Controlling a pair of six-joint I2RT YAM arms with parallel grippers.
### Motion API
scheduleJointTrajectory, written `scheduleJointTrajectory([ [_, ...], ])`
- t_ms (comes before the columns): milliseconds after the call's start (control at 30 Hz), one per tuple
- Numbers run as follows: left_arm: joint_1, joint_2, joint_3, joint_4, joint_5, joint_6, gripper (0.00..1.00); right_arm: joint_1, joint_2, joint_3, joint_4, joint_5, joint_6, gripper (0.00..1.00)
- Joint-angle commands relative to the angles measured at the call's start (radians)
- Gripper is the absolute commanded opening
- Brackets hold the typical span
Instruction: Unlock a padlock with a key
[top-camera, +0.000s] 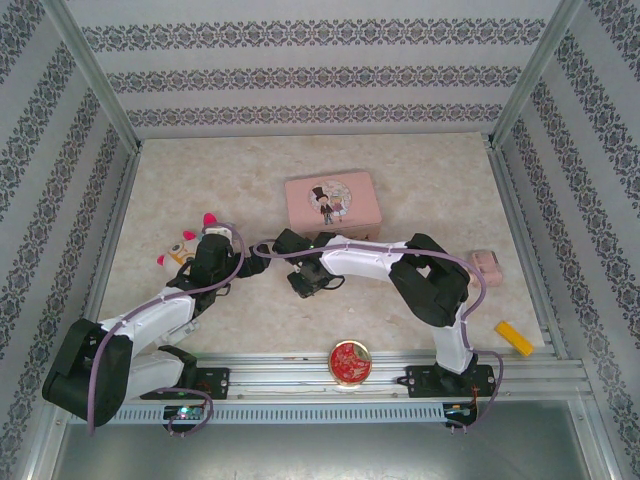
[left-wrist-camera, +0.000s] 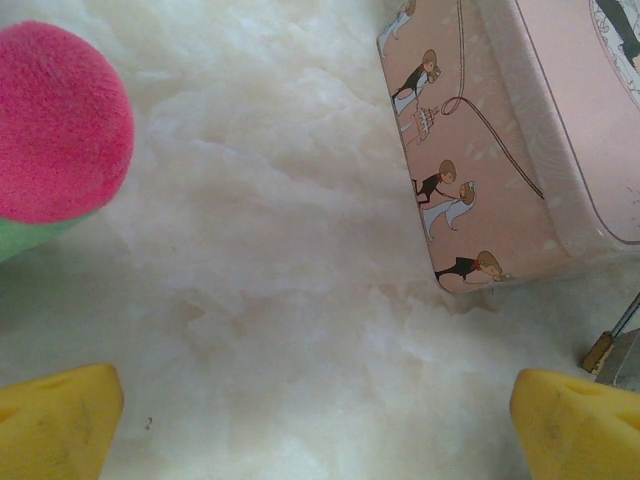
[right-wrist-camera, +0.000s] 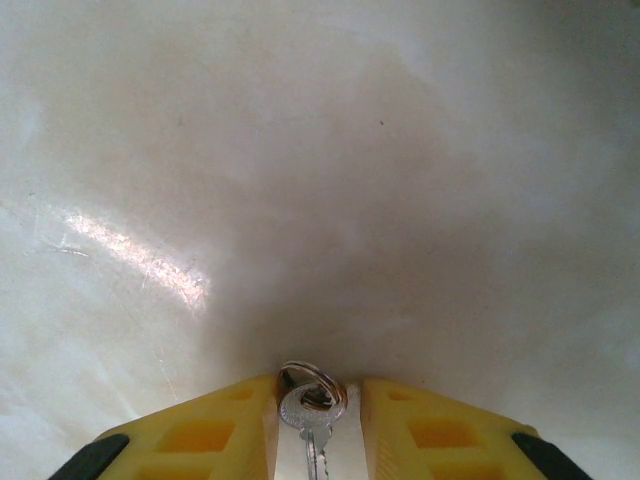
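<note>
Key (right-wrist-camera: 313, 425) sits close between the two yellow right fingers (right-wrist-camera: 200, 435)

Looks like a robotics lab test cell: patterned wallpaper panels (top-camera: 300, 80) in bare aluminium framing (top-camera: 95, 75), a marble-look tabletop (top-camera: 200, 180) (glossy under the lights), arms (top-camera: 365, 258) bolted to a metal rail (top-camera: 290, 368).

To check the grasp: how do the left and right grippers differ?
The left gripper stands wide open; the right gripper is nearly closed. The left gripper has bare table between its fingers; the right gripper has the key there, though I cannot tell if it grips it. Both have yellow fingers, the right's pointing down at the table, the left's well tilted.
</note>
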Motion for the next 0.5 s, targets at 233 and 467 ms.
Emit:
scheduleJointTrajectory([
  [233, 0.014, 0.012, -0.005, 0.014, 0.009, -0.008, 0.99, -0.003, 0.004, 0.016, 0.136, 0.043, -0.008, 0.28],
  [467, 0.013, 0.011, -0.007, 0.014, 0.009, -0.01, 0.99, 0.004, -0.015, 0.013, 0.136, 0.063, -0.017, 0.28],
])
